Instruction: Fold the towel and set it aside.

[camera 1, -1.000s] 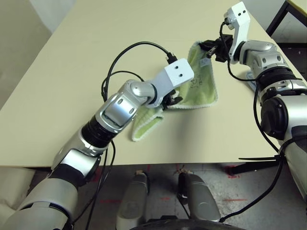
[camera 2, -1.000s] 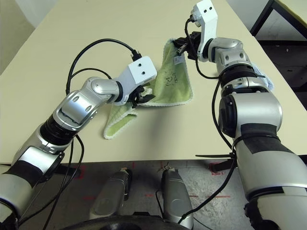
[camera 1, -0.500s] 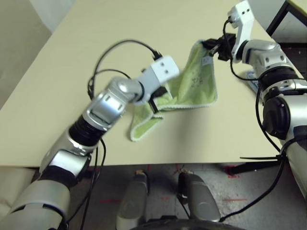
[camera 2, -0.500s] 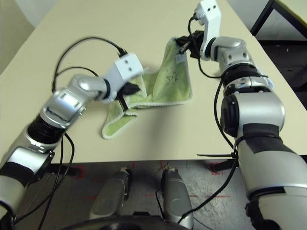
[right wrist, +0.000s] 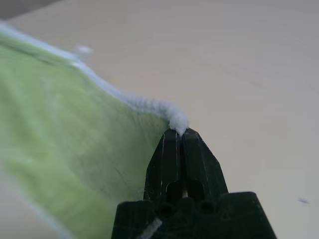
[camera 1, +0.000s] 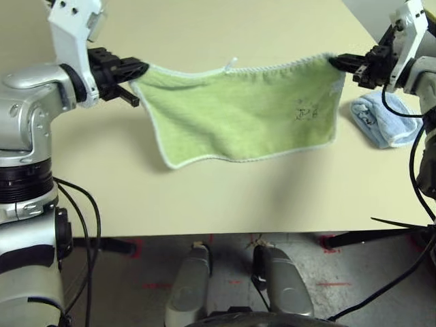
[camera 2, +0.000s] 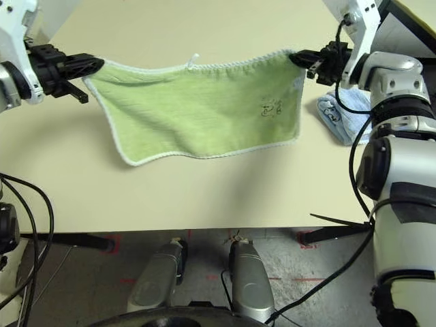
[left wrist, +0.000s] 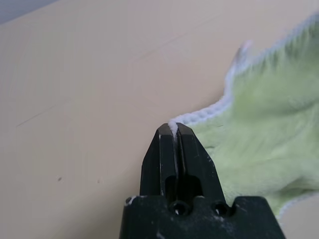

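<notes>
- towel [camera 1: 245, 116]: stretched flat in the air between both grippers, above the table [camera 1: 204, 197], lower edge hanging free
- left gripper [camera 1: 136, 68]: clenched on the towel's corner, white edging pinched at the fingertips
- right gripper [camera 1: 335, 63]: clenched on the opposite top corner; embroidered motif [camera 1: 304, 111] just below it
- white tag [camera 1: 231, 65]: sticks up from the top edge, between the grippers
- blue rolled towel [camera 1: 378, 119]: on the table, below the right gripper

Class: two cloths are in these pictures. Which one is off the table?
The light green terry towel, stretched in the air between the left gripper and right gripper. The light blue rolled towel lies on the table.
</notes>
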Action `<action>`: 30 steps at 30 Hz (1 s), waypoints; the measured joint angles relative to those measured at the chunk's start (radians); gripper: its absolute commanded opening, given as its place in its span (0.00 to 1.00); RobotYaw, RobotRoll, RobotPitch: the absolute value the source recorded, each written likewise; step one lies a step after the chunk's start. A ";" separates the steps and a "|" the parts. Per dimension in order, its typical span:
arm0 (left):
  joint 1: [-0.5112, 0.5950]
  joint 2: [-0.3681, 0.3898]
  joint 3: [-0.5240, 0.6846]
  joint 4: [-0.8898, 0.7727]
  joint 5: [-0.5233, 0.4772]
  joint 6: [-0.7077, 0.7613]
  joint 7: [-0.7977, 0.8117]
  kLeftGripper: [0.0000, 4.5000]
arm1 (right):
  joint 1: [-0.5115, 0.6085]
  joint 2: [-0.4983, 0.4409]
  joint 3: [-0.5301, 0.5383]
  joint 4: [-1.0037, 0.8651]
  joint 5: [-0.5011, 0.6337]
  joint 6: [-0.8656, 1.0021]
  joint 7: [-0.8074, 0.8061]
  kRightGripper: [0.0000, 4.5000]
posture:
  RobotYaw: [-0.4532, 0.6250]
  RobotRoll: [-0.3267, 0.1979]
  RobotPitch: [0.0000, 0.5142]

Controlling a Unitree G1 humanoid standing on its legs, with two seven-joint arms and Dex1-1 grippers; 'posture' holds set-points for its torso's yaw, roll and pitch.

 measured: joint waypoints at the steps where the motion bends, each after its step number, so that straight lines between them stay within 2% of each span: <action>1: 0.000 0.005 0.000 0.005 -0.004 -0.007 -0.001 0.01 | 0.003 -0.013 0.002 0.000 0.002 0.023 0.039 0.00 | 0.62 0.62 0.24; 6: 0.000 0.025 0.026 0.041 -0.038 -0.012 -0.019 0.01 | 0.005 -0.064 0.015 -0.002 0.007 0.138 0.204 0.00 | 0.61 0.62 0.22; 9: -0.011 0.026 0.055 0.078 -0.101 0.006 -0.054 0.01 | -0.014 -0.083 0.045 -0.005 0.027 0.259 0.305 0.00 | 0.60 0.62 0.22; 13: -0.024 0.034 0.082 0.113 -0.171 0.028 -0.093 0.01 | -0.034 -0.108 0.114 -0.051 0.095 0.359 0.327 0.00 | 0.60 0.62 0.22; 17: -0.024 0.040 0.090 0.161 -0.213 0.039 -0.126 0.01 | -0.032 -0.114 0.161 -0.061 0.129 0.358 0.326 0.00 | 0.60 0.62 0.22; 19: -0.031 0.038 0.088 0.203 -0.216 0.033 -0.129 0.01 | -0.031 -0.102 0.152 -0.057 0.121 0.281 0.273 0.00 | 0.60 0.62 0.22; 21: -0.076 0.025 0.083 0.290 -0.198 -0.014 -0.112 0.01 | -0.031 -0.066 0.127 -0.044 0.103 0.146 0.090 0.00 | 0.60 0.62 0.22; 24: -0.200 -0.017 0.076 0.462 -0.121 -0.204 -0.021 0.01 | -0.063 0.007 0.062 -0.011 0.088 -0.035 -0.278 0.00 | 0.60 0.62 0.22; 26: -0.271 -0.028 0.081 0.546 -0.083 -0.331 0.027 0.01 | -0.124 0.015 0.013 0.002 0.093 -0.087 -0.421 0.00 | 0.59 0.62 0.23; 28: -0.319 -0.032 0.094 0.587 -0.071 -0.420 0.047 0.01 | -0.188 0.009 -0.025 -0.001 0.099 -0.132 -0.494 0.00 | 0.59 0.62 0.24; 30: -0.326 -0.032 0.112 0.582 -0.077 -0.462 0.042 0.01 | -0.205 0.003 -0.042 -0.009 0.103 -0.159 -0.498 0.00 | 0.59 0.62 0.25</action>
